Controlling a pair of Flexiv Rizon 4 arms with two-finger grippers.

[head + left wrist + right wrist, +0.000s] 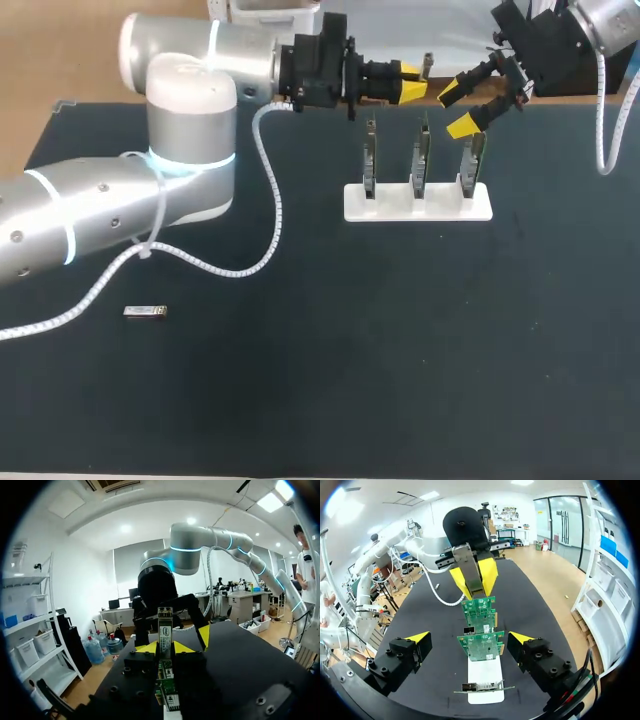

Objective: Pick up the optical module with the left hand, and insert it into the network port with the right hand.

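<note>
Optical module [470,575] between the left fingers [490,572]

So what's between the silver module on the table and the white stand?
In the head view, just the left arm's white coiled cable crossing bare dark table.

The worktop [400,350] is matt black. On it the base [420,205] is plain white, and its three circuit boards [481,611] are green. Both tools are black with bright yellow tips, the left tool [418,88] and the right tool [457,110] alike. The optical module [470,572] in the left tool is dull grey metal; the left wrist view shows a white label with dark print on it. The loose module [145,312] is silvery. The left arm [100,215] is silver-grey and white, ringed with pale cyan light. Its coiled cable [272,200] is white.
</note>
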